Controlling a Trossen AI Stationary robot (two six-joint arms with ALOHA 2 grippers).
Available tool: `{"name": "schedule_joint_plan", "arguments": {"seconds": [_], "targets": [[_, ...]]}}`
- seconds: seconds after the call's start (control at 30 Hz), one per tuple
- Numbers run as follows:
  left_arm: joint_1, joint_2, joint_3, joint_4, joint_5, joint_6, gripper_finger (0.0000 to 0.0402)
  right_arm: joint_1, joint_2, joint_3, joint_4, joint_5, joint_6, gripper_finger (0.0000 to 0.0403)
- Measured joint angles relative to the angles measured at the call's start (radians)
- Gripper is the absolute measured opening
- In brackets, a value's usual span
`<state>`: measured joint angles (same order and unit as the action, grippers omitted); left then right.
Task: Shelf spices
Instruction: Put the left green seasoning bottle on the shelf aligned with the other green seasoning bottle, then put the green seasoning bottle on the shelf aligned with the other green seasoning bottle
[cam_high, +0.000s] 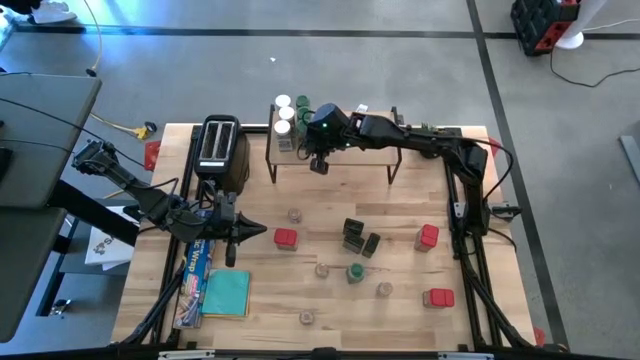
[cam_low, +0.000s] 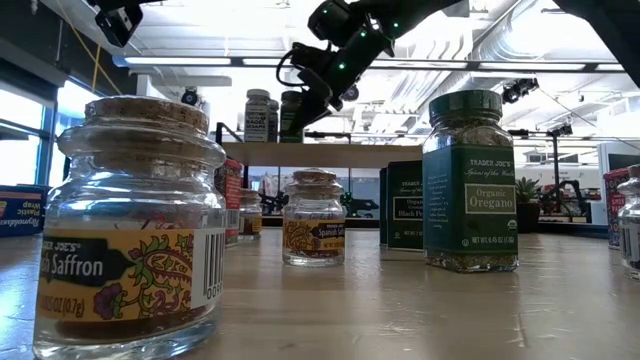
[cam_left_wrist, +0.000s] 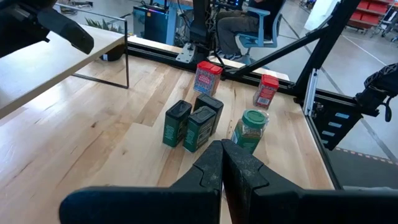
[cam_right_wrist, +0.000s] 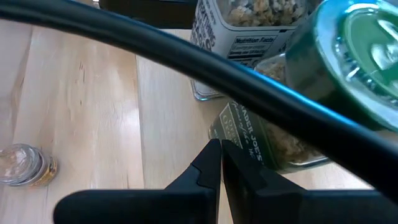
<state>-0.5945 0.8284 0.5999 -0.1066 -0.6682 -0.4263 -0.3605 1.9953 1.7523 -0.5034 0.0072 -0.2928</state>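
1. Looming nearest the low camera, saffron jar (cam_low: 130, 225) with cork top, unshelved on the tabletop (cam_high: 400, 300); oregano jar (cam_low: 470, 180) and black boxes (cam_high: 355, 236) likewise awaiting pickup.
2. Poised over the shelf (cam_high: 350, 160) at its loaded end, right gripper (cam_high: 319, 163), fingers pressed together and empty, just beside green-lidded jars (cam_high: 303, 108) and white-lidded jars (cam_high: 283, 113) grouped there, seemingly to leave room for more.
3. Parked near the toaster (cam_high: 220, 145) above the blue foil box (cam_high: 192, 275), left gripper (cam_high: 237, 232), pinched tight on nothing, apparently waiting.
4. Scattered well apart across the table: red tins (cam_high: 286, 238) and small clear jars.
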Motion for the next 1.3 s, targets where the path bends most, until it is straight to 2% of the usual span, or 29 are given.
{"name": "schedule_joint_plan", "arguments": {"seconds": [0.4,0.6,0.8,0.93,1.1,1.3], "targets": [[0.0,0.0,0.0,0.0,0.0,0.0,0.0001,0.012,-0.008,0.0,-0.016,0.001,0.003,0.0009],[0.0,0.0,0.0,0.0,0.005,-0.001,0.0001,0.082,-0.104,0.0,-0.105,0.003,0.004,0.0009],[-0.017,0.0,0.0,-0.001,0.004,0.001,0.0001,0.269,-0.221,0.0,-0.234,0.092,-0.004,0.0001],[-0.035,0.0,0.0,-0.001,0.003,0.009,0.0001,0.426,-0.264,0.0,-0.36,0.229,0.056,0.0],[-0.054,0.0,0.0,-0.001,-0.017,0.027,0.0001,0.607,-0.269,0.0,-0.506,0.412,0.248,0.0],[-0.062,0.004,0.0,-0.001,-0.029,0.047,0.0001,0.767,-0.262,0.0,-0.676,0.429,0.583,0.0]]}}
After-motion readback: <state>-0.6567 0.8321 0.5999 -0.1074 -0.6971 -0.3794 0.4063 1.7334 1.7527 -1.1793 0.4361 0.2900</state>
